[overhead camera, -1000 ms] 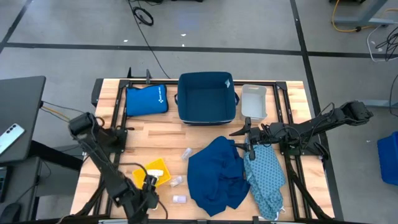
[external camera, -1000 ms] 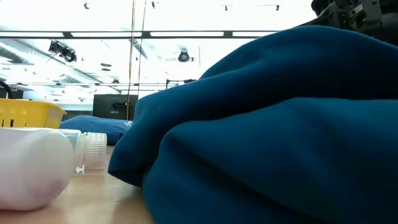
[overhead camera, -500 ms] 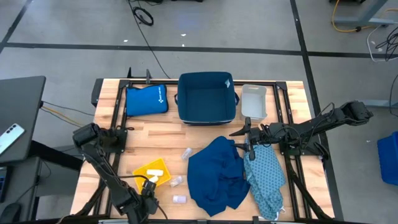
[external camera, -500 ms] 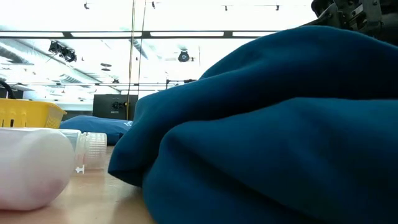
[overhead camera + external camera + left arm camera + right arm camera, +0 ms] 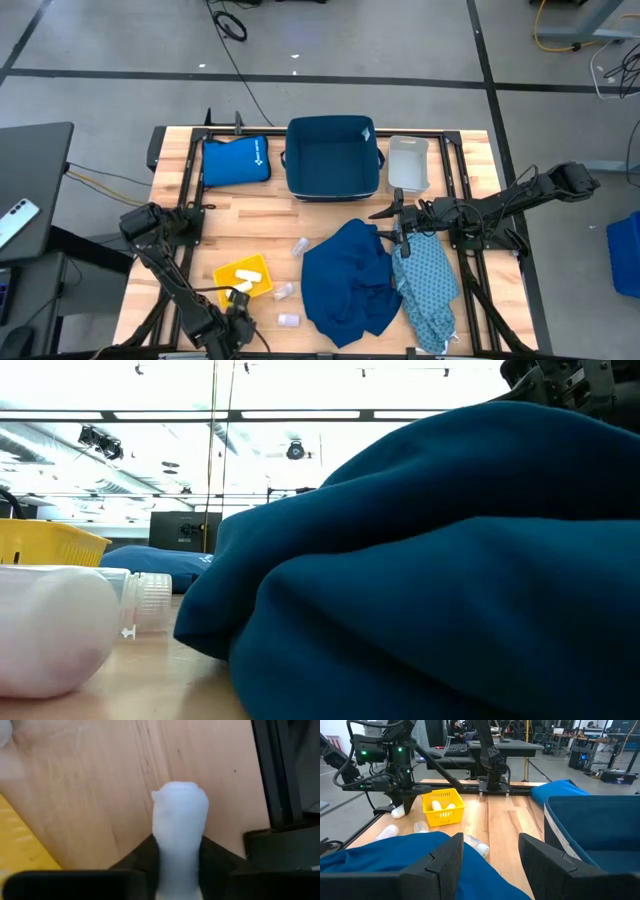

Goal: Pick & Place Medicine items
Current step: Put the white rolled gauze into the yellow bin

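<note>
Bottle (image 5: pixel 179 835) sat clamped in the left gripper (image 5: pixel 179 870) over the wooden table (image 5: pixel 100 795), beside the yellow tray (image 5: pixel 243 277). Farther off, the right gripper (image 5: pixel 490 860) hung open, empty, above blue cloth (image 5: pixel 345 280); desks stood beyond.

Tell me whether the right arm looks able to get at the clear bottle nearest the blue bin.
Probably yes: the clear bottle lies bare on the wood beside the dark blue cloth. The right tool hangs open above that cloth, with only cloth between.
</note>
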### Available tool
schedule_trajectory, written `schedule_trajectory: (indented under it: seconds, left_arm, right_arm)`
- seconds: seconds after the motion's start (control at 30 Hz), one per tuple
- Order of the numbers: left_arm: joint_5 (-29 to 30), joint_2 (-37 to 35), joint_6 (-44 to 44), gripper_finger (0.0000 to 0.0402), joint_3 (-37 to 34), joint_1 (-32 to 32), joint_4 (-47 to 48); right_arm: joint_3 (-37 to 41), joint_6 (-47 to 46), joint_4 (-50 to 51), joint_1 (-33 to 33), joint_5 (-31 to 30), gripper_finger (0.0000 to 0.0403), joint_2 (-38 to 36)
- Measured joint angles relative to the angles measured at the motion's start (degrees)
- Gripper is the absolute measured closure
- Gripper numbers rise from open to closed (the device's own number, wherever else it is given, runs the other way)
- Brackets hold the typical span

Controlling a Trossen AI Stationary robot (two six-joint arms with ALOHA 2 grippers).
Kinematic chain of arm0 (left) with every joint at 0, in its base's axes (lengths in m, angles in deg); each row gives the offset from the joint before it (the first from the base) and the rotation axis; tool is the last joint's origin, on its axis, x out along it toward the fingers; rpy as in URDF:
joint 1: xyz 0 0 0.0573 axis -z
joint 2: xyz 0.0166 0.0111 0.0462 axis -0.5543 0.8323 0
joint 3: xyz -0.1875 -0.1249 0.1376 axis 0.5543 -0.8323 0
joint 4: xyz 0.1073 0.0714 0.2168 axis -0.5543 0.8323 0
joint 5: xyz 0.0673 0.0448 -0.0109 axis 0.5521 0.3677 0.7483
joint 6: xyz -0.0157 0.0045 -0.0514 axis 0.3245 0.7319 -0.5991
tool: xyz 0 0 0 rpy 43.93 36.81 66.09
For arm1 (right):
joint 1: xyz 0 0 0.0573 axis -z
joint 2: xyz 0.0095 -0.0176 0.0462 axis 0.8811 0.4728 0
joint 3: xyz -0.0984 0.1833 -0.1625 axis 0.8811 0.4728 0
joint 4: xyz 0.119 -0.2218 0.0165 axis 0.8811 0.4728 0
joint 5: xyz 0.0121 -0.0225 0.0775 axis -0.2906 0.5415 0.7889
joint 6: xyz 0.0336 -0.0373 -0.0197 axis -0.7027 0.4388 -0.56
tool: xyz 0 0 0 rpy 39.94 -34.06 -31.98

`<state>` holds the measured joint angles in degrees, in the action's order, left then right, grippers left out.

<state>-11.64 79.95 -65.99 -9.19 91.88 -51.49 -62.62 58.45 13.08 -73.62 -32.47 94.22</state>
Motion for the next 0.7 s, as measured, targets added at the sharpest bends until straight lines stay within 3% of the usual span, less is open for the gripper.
schedule_trajectory:
  seconds: [0.1,0.4,0.7]
  left_arm:
    - [1.2,0.0,0.3,0.0355,0.0,0.0,-1.2]
    - [3.3,-0.8,1.0,0.0355,-0.1,0.0,-4.4]
    - [17.9,-9.4,3.1,0.0355,-0.1,1.7,-4.7]
  right_arm:
    - [0.0,0.0,0.1,0.0,0.0,0.0204,0.0]
    - [0.0,-0.5,0.4,0.0,0.3,0.0204,0.0]
    - [0.0,-0.5,0.4,0.0,0.6,0.0204,0.0]
